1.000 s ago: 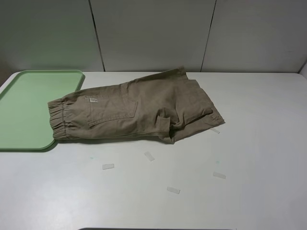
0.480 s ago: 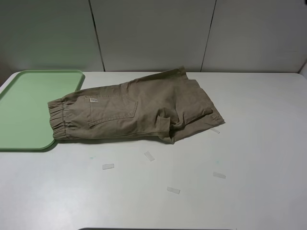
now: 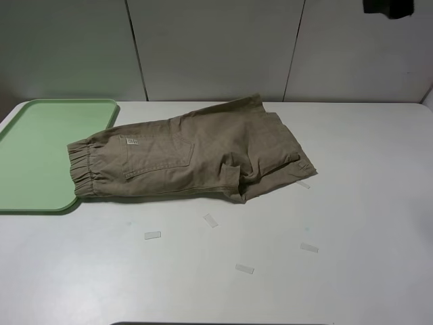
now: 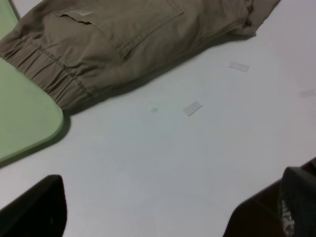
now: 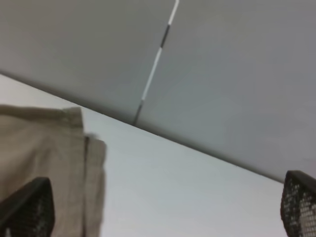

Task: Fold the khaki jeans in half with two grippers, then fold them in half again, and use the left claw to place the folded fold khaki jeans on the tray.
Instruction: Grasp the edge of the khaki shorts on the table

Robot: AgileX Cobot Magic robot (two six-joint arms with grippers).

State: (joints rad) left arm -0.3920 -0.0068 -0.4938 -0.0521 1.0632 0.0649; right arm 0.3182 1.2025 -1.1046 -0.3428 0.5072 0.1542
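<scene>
**Both claws wide and empty, shorts waiting on the table**

The khaki jeans (image 3: 189, 156) lie flat on the white table (image 3: 352, 223), a little toward 11 o'clock from its middle. Their gathered waistband (image 3: 82, 169) points to 9 o'clock and the leg hems (image 3: 291, 159) to 3 o'clock. One leg seems to rest on the other, its edges showing past the upper one. I would judge the garment already doubled lengthwise, with a fold across its length yet to be made.

The mint tray (image 3: 40, 156) sits at 9 o'clock of the shorts. The waistband touches its rim and laps slightly over it, so the last carry will be short for the arm on that side. A few tape scraps (image 3: 211, 220) lie at 6 o'clock of the cloth, probably placement marks.

The left claw (image 4: 165, 212) hangs over bare table at about 7 o'clock of the shorts. Its fingers are spread wide with nothing between them, and its camera looks at the waistband end. The right gripper (image 5: 163, 207) is equally spread and empty. It looks past the hem end toward the wall (image 5: 222, 74). A dark shape (image 3: 388, 7) at 1 o'clock in the high view may be part of that arm, held high.

Each claw thus faces its own end of the garment, a sensible stance for pinching both ends together.
</scene>
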